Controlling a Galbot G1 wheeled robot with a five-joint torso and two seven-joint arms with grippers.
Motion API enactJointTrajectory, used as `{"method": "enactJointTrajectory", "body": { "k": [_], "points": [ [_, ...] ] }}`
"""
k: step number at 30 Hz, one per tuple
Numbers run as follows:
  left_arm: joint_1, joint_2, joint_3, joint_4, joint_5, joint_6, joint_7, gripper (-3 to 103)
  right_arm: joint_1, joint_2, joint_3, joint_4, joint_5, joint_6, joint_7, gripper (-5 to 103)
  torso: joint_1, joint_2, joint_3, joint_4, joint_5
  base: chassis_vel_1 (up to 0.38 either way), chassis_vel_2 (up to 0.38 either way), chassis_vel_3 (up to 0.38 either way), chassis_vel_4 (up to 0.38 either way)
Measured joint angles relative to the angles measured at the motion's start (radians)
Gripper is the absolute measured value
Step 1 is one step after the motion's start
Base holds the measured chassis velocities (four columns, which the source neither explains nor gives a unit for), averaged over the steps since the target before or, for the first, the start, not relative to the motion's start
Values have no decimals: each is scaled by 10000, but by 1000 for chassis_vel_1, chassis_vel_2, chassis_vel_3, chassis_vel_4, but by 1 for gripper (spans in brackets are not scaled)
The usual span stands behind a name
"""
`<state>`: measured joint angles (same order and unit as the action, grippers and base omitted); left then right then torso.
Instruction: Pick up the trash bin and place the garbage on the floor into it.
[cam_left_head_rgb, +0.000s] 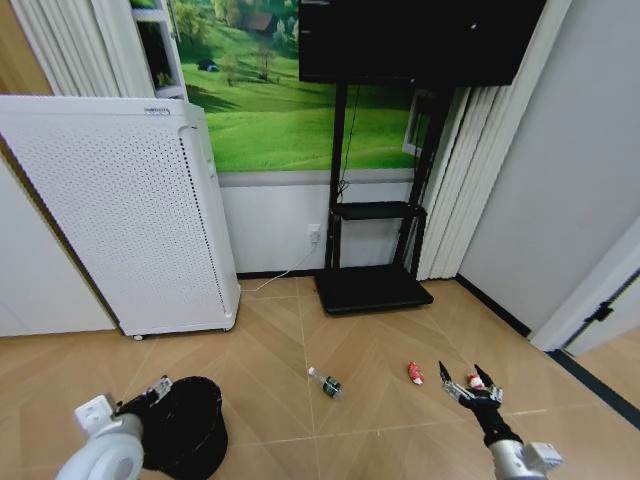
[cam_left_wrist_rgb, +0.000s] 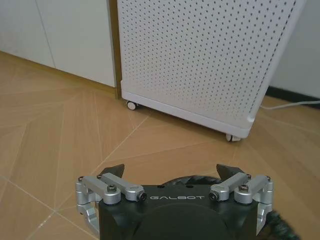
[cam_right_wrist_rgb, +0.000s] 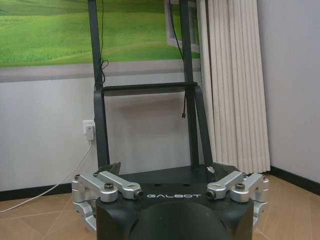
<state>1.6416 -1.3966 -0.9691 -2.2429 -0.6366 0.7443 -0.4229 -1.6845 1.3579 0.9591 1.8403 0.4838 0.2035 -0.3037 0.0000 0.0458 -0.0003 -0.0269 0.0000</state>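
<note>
One trash bin (cam_left_head_rgb: 185, 425) at left pincer (cam_left_head_rgb: 160, 388); three garbage pieces (cam_left_head_rgb: 415, 373).

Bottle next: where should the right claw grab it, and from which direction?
Judging from the head view, take the clear bottle across its middle, coming straight down from above. It lies flat on the floor, slanting away to the left, so set the open right claw crosswise to that length.

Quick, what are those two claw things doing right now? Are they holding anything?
Left gripper: open, at the rim of the trash bin, not gripping it.
Right gripper: open, holding nothing, above the red-and-white piece on the floor.
</note>
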Motion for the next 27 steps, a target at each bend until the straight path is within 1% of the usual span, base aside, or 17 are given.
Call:
{"method": "enactJointTrajectory", "body": {
  "k": [1,2,3,4,6,7,8,10,12,14,19,27],
  "points": [
    [0,0,0,0,0,0,0,100,0,0,0,0,0,0,0,100,0,0,0,0,0,0,0,0,0],
    [127,54,-204,334,441,-7,611,100,-16,3,-9,-41,-1,35,0,100,0,2,0,0,1,0,0,0,0],
    [162,105,-283,629,564,-16,844,100,-23,2,-13,-75,-3,61,-2,100,0,3,0,1,0,0,0,0,0],
    [162,105,-283,629,564,-16,844,100,-23,2,-13,-75,-3,61,-2,100,0,3,0,1,0,0,0,0,0],
    [126,156,-319,1166,773,-34,1192,100,-24,-1,-28,-153,-13,108,-3,100,0,4,0,-4,-1,0,0,0,0],
    [126,156,-319,1166,773,-34,1192,100,-24,-1,-28,-153,-13,108,-3,100,0,4,0,-4,-1,0,0,0,0],
    [65,154,-273,1429,902,-41,1311,100,-18,-3,-34,-176,-20,115,-3,100,0,4,0,-5,0,0,0,0,0],
    [-79,73,-137,1831,1171,-50,1555,100,-2,-4,-38,-180,-23,116,-2,100,0,5,0,-4,0,0,0,0,0],
    [-145,37,-104,1944,1246,-52,1656,100,5,-3,-36,-180,-23,115,0,100,0,6,0,-2,-2,0,0,0,0],
    [-382,-42,17,2236,1357,-63,1879,100,21,-3,-23,-177,-23,105,10,100,0,7,0,-4,0,0,0,0,0],
    [-511,-88,156,2405,1424,-68,1892,100,23,-14,-6,-172,-26,81,24,100,0,9,0,-5,0,0,0,0,0],
    [-290,-198,183,2577,1469,-76,1811,100,108,13,-24,-243,-130,-13,46,100,0,12,1,-3,1,0,0,0,0]
  ]
}}
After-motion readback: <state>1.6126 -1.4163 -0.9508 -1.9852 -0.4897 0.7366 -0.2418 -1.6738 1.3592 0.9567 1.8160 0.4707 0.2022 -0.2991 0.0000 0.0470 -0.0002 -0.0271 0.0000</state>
